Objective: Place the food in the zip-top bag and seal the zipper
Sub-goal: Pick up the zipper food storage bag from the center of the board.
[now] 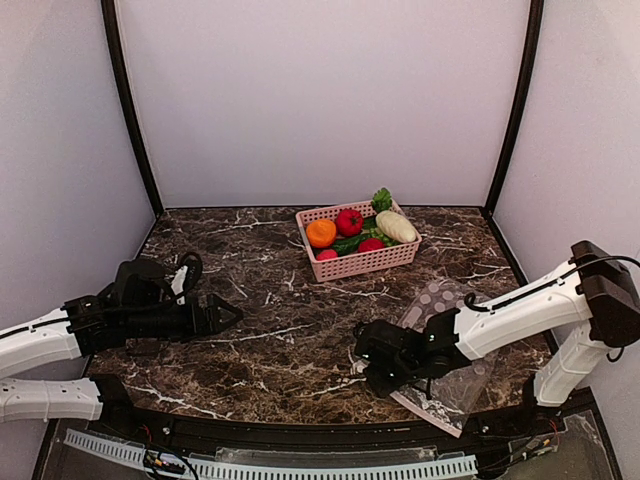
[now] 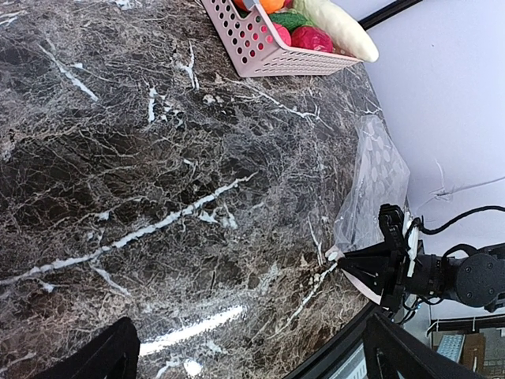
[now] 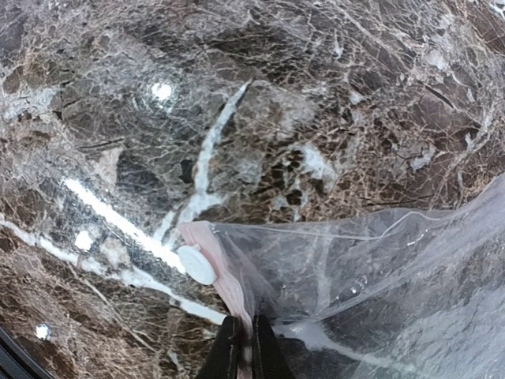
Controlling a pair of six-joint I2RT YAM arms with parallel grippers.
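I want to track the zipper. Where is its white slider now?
Right wrist view: the white slider sits on the zip-top bag's pink corner, just left of the right gripper.

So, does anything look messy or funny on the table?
Nothing is spilled or broken. The zip-top bag lies crumpled near the right end effector, which pinches its pink zipper. In the pink basket, the long white vegetable pokes out over the rim.

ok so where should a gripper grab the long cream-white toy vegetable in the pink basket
Probably across its narrow middle, coming down from above. The long cream-white toy vegetable lies on its side at the right end of the pink slotted plastic basket, its top exposed, while the basket wall blocks a sideways approach.
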